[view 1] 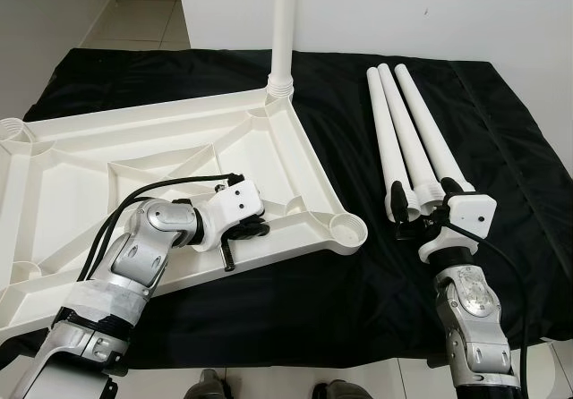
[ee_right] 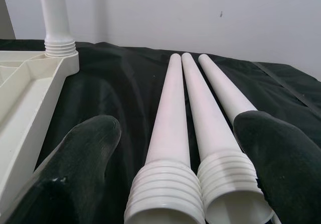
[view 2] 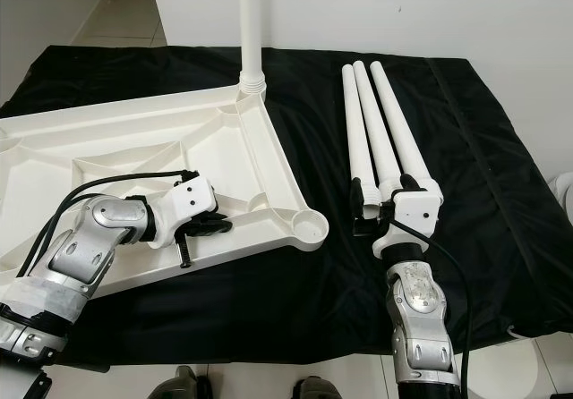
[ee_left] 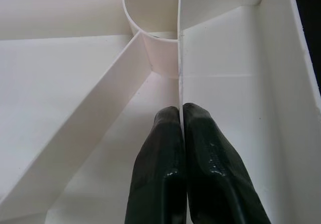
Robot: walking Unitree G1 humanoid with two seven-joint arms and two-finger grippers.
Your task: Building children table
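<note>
While one leg [view 1: 284, 23] already stands upright, screwed into the far corner socket of the upturned white tabletop [view 1: 81, 162], the build is only about a quarter done as I judge it. That tabletop lies underside up on the black cloth [view 1: 501, 131] covering the counter, its ribs showing. Three loose legs [view 1: 407, 122] lie side by side on the cloth to the tabletop's right, threaded ends towards the robot, well apart from any socket. The empty near corner socket [view 1: 345, 227] sits closest to them; one more empty socket shows at the tabletop's left edge.

The left gripper [view 1: 246, 231] rests inside the tabletop frame near that near corner, its two black fingers [ee_left: 165, 169] pressed together against a thin rib, so it seems to be steadying the tabletop. The right gripper [ee_right: 175, 179] is spread wide at the threaded ends of the loose legs, one finger on either side of two of them, holding nothing yet.

Left to do, then: pick up each of the three legs and thread it into a socket, then turn the table upright.
</note>
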